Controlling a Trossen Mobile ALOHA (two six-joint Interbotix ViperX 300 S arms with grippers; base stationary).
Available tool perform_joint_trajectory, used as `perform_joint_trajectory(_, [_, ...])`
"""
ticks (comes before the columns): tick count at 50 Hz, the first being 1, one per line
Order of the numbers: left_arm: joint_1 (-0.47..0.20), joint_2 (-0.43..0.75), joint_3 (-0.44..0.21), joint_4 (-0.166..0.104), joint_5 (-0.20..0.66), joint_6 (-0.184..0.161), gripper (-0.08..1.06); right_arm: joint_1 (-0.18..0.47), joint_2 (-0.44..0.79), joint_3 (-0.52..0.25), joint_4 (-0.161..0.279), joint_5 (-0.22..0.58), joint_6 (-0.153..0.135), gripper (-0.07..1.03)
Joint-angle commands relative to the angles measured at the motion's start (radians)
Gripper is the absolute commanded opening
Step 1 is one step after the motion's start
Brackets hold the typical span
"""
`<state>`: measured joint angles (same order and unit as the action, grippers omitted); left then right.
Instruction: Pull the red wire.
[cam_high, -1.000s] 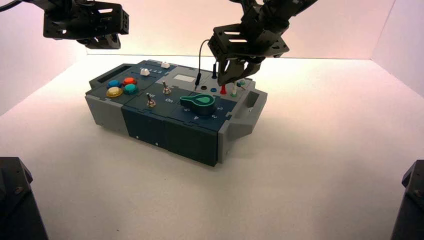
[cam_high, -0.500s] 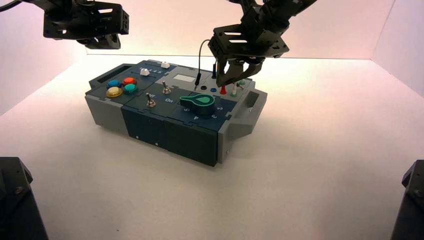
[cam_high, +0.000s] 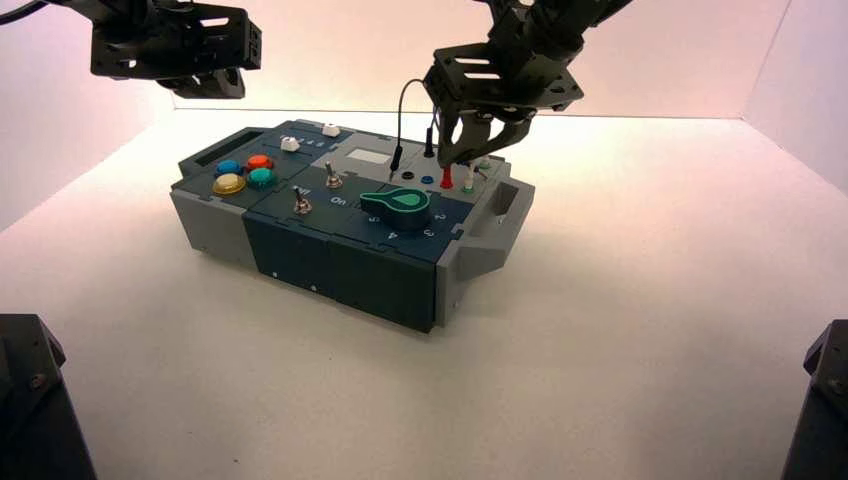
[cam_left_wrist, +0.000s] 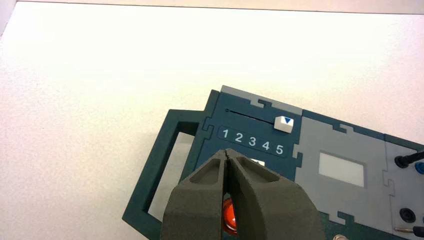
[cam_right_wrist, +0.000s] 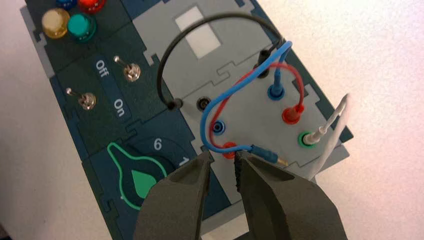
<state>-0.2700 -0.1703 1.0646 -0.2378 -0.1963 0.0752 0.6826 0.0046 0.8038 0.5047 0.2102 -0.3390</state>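
Note:
The red wire (cam_right_wrist: 260, 75) loops over the grey socket panel (cam_right_wrist: 250, 120) of the box. One red plug (cam_right_wrist: 292, 114) stands in its socket. The other red plug (cam_right_wrist: 229, 148) sits in a socket just beyond my right gripper's tips. My right gripper (cam_right_wrist: 222, 156) is open and holds nothing; in the high view the right gripper (cam_high: 470, 152) hangs just above the sockets, near a red plug (cam_high: 446, 180). My left gripper (cam_left_wrist: 227, 153) is shut and empty, hovering high over the box's button end; the left gripper (cam_high: 205, 82) shows there too.
A blue wire (cam_right_wrist: 210, 112) has one plug (cam_right_wrist: 275, 91) seated and its other plug (cam_right_wrist: 262, 152) lying loose on the panel beside my right finger. A black wire (cam_right_wrist: 200, 25), a white wire (cam_right_wrist: 330, 125), the green knob (cam_right_wrist: 135, 180) and two toggle switches (cam_right_wrist: 132, 74) are close by.
My right gripper has spread its fingers wider and lifted slightly above the sockets. The left arm has barely moved.

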Motion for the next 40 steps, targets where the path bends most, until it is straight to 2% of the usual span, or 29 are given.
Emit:
perform_joint_trajectory(1, [-0.006,-0.012,-0.023,0.002,-0.006,0.000,-0.03,-0.018,-0.009,-0.041,-0.002,-0.006,-0.005,0.29])
perform_joint_trajectory(17, [-0.006,-0.014,-0.025,0.002,-0.006,0.000,-0.03,-0.018,0.054,-0.091,-0.002,0.011,-0.003,0.29])
perform_joint_trajectory(40, [-0.006,-0.015,-0.023,0.003,-0.005,0.000,-0.03,-0.020,0.044,-0.063,-0.002,0.028,-0.003,0.29])
